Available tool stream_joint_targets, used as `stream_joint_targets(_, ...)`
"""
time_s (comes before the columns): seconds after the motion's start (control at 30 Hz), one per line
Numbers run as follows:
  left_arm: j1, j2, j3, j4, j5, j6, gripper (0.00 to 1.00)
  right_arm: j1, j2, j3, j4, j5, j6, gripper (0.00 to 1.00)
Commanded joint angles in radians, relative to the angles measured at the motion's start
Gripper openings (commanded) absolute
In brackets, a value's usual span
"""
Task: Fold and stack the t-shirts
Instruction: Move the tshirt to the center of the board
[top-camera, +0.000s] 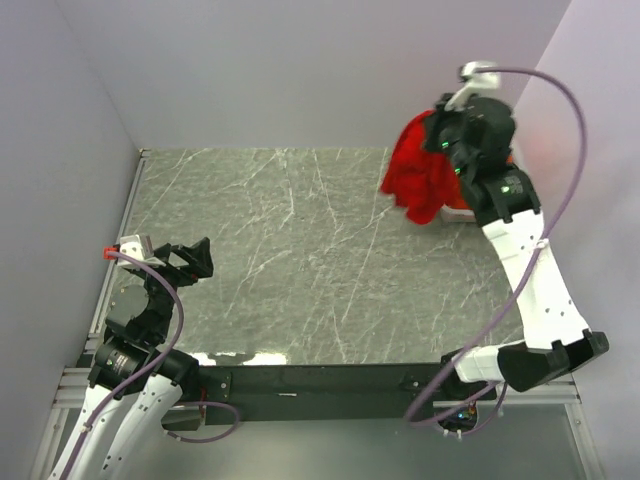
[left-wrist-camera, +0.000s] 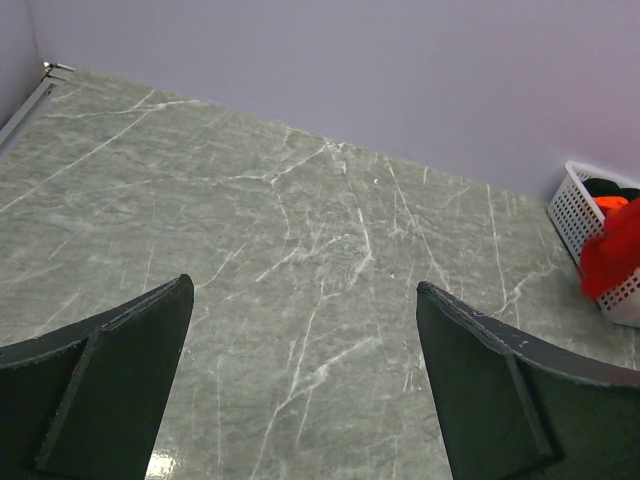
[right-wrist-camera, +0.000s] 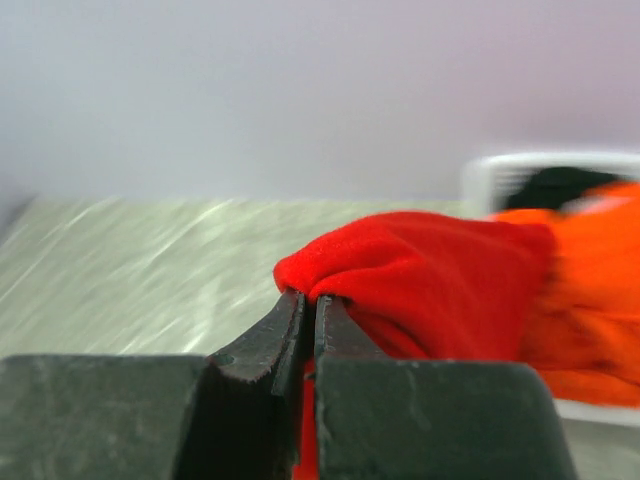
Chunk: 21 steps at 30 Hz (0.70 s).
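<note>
Fetching step — the right gripper (right-wrist-camera: 305, 300), pinched shut on a fold of the soft bright red cloth t-shirt (right-wrist-camera: 430, 280), holds it hanging at the white slotted plastic basket (left-wrist-camera: 575, 215) at far right; next it probably needs spreading flat on the grey marbled tabletop (top-camera: 300, 250), toward the wide-spread left gripper (left-wrist-camera: 303, 288).

The red t-shirt (top-camera: 418, 172) is bright and plain; the orange t-shirt (right-wrist-camera: 590, 290) vivid. The counter (top-camera: 300, 270) is grey-green marble veined with white. The basket (left-wrist-camera: 573, 215) is white, the walls (top-camera: 300, 70) pale lilac.
</note>
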<state>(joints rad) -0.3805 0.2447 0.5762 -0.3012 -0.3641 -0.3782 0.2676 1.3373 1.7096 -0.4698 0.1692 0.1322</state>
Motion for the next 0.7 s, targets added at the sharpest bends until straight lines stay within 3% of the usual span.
stream_joint_targets(0.0, -0.003, 0.01, 0.03, 0.014, 0.002, 0.012, 1.0, 0.177, -0.029, -0.004, -0.035, -0.043, 0.01, 0.0)
stream_joint_targets(0.17, -0.003, 0.015, 0.028, 0.017, 0.008, 0.013, 0.99, 0.395, 0.058, -0.027, -0.009, -0.06, 0.135, 0.0)
stream_joint_targets(0.3, -0.001, 0.021, 0.027, 0.025, 0.016, 0.012, 0.99, 0.583, 0.227, 0.103, -0.042, 0.016, 0.217, 0.0)
stream_joint_targets(0.47, -0.001, 0.044, 0.031, 0.025, 0.039, 0.006, 1.0, 0.662, 0.385, 0.254, -0.053, 0.035, 0.234, 0.0)
stream_joint_targets(0.67, -0.001, 0.08, 0.031, 0.033, 0.083, -0.002, 0.99, 0.619, 0.315, 0.098, -0.01, 0.101, 0.224, 0.0)
